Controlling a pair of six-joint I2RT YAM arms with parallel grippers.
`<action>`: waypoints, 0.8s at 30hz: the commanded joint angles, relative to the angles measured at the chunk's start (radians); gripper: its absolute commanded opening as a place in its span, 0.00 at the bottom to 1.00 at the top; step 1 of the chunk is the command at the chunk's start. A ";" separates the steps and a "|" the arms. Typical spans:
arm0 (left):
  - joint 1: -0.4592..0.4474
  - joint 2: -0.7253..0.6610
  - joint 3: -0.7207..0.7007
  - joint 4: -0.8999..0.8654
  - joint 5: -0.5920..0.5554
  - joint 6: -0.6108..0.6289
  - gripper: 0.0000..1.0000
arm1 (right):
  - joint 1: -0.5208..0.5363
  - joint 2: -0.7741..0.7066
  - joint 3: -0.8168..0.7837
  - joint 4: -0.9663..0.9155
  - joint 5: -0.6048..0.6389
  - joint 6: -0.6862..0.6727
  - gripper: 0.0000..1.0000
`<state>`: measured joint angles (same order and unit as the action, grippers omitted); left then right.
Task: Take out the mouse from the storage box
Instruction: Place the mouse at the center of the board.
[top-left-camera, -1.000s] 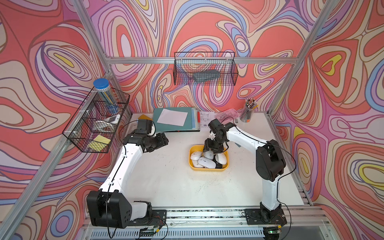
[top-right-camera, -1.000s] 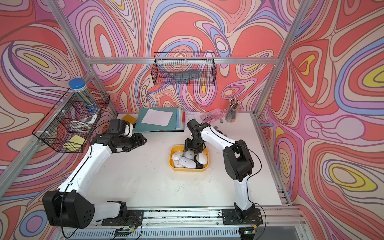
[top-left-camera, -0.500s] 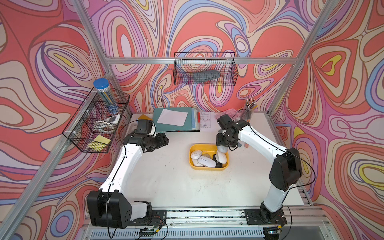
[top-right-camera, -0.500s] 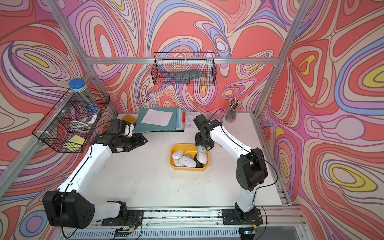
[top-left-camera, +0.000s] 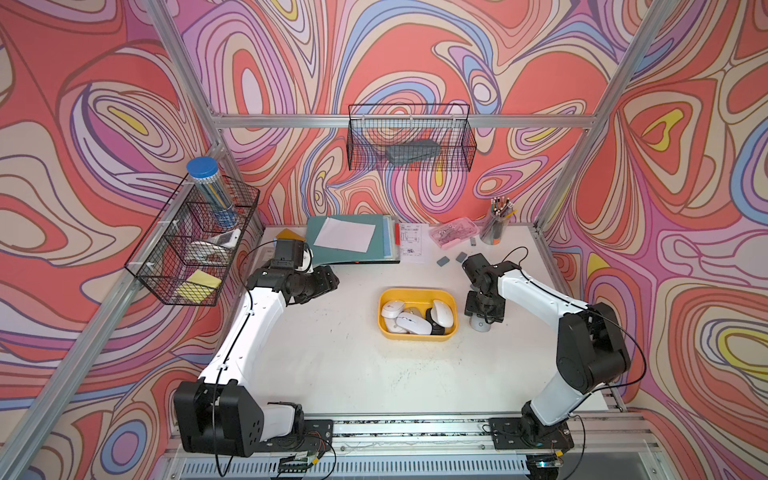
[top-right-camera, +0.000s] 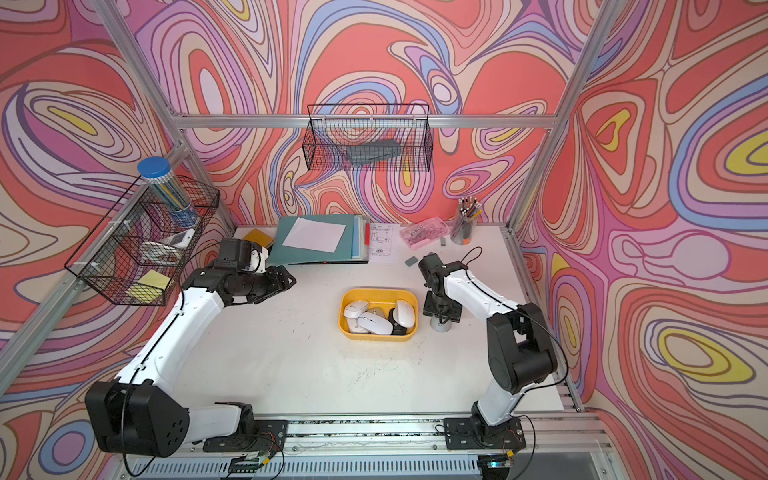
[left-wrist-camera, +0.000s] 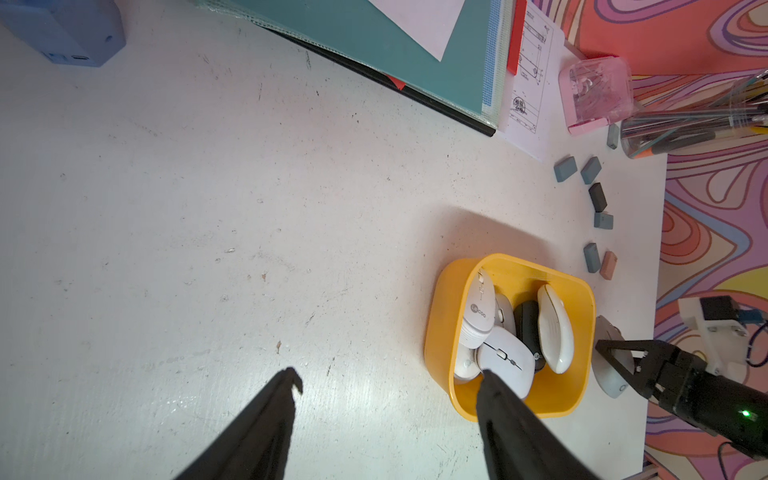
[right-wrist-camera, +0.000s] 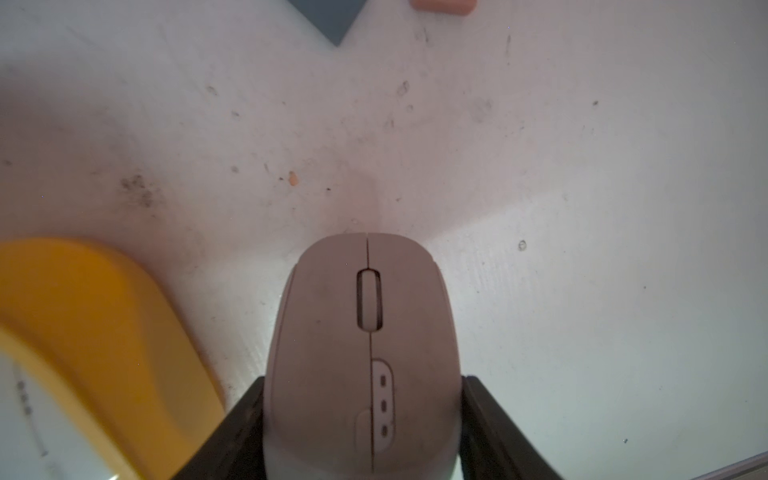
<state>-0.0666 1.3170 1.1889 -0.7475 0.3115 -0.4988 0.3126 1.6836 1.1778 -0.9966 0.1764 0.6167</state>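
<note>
Grey and matte, the mouse (right-wrist-camera: 361, 316) sits clenched at its sides in my right pincer (right-wrist-camera: 363, 386), outside the storage box (top-left-camera: 417, 335) and just beside its right end above the white scuffed bench (top-left-camera: 353, 365); whether it touches the bench I cannot tell. Smooth yellow plastic with rounded corners, the box holds white mice (left-wrist-camera: 555, 328) piled over a half-hidden black one (left-wrist-camera: 525, 328). My left pincer (left-wrist-camera: 390, 376) hangs released well away, small blocks (left-wrist-camera: 565, 168) lie beyond the box, and the mouse's rear is cut off in my right wrist view.
</note>
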 joint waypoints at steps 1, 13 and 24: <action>0.004 -0.008 -0.009 0.011 0.008 -0.004 0.73 | -0.021 0.011 -0.026 0.058 0.000 0.019 0.45; 0.004 -0.011 -0.012 0.016 0.008 -0.006 0.73 | -0.025 0.117 -0.027 0.041 -0.062 0.002 0.62; 0.004 -0.010 -0.014 0.018 0.022 -0.007 0.74 | -0.016 -0.034 0.059 -0.039 -0.015 -0.004 0.82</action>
<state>-0.0666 1.3170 1.1851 -0.7376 0.3233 -0.5053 0.2897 1.7493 1.1725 -1.0016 0.1314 0.6121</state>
